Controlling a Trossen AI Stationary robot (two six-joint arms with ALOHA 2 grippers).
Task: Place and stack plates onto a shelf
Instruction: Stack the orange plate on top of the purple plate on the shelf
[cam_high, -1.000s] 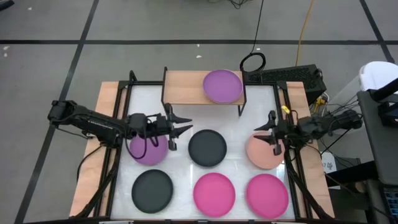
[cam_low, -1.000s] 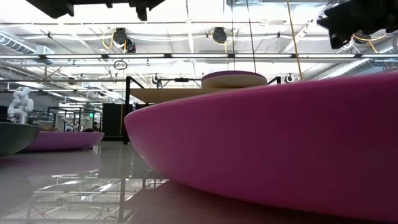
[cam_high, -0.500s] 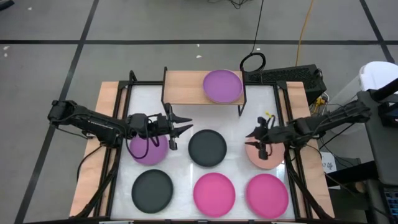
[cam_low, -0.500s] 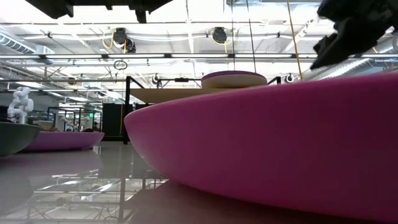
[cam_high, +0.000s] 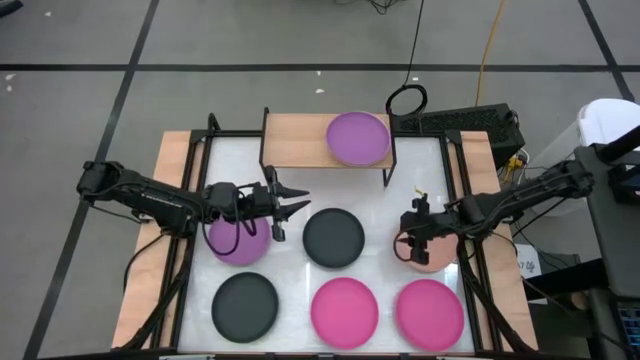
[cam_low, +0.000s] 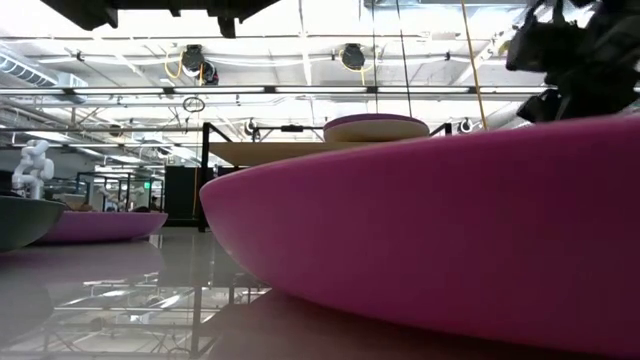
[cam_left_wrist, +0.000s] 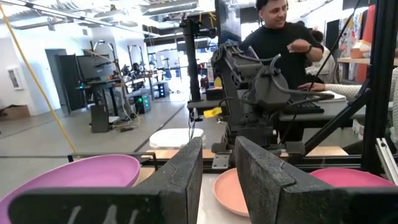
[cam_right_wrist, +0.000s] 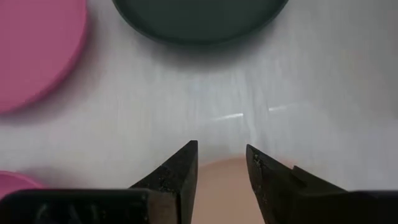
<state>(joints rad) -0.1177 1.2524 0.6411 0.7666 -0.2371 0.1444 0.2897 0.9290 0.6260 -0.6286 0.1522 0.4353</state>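
1. The shelf (cam_high: 328, 142), a low light-wood rack on thin black legs, stands at the far edge of the white table (cam_high: 390, 205); one purple plate (cam_high: 358, 137) lies on the right half of its top, and the left half is bare wood
2. Six more plates lie on the table in two rows: in the row nearer the shelf, a second purple plate (cam_high: 236, 243) on the left, a black plate (cam_high: 333, 237) in the middle and a beige plate (cam_high: 430, 254) on the right
3. The front row holds another black plate (cam_high: 244, 305), a hot pink plate (cam_high: 344, 309) and a second hot pink plate (cam_high: 430, 312); none of them touches a neighbour
4. The right gripper (cam_high: 411, 243) points down over the beige plate's inner edge, on the side toward the black plate; in the right wrist view its fingers (cam_right_wrist: 177, 171) stand slightly apart with the plate's pale rim showing between them, holding nothing
5. The left gripper (cam_high: 291, 204) hovers between the shelf and the purple plate on the table, its arm reaching in over that plate; its fingers (cam_left_wrist: 180, 177) stand slightly apart and empty
6. From table height the nearest hot pink plate (cam_low: 440, 240) fills most of the low view, with the shelf and its plate behind
7. Beyond the table, the left wrist view shows a person (cam_left_wrist: 283, 43) in a dark top standing at a desk
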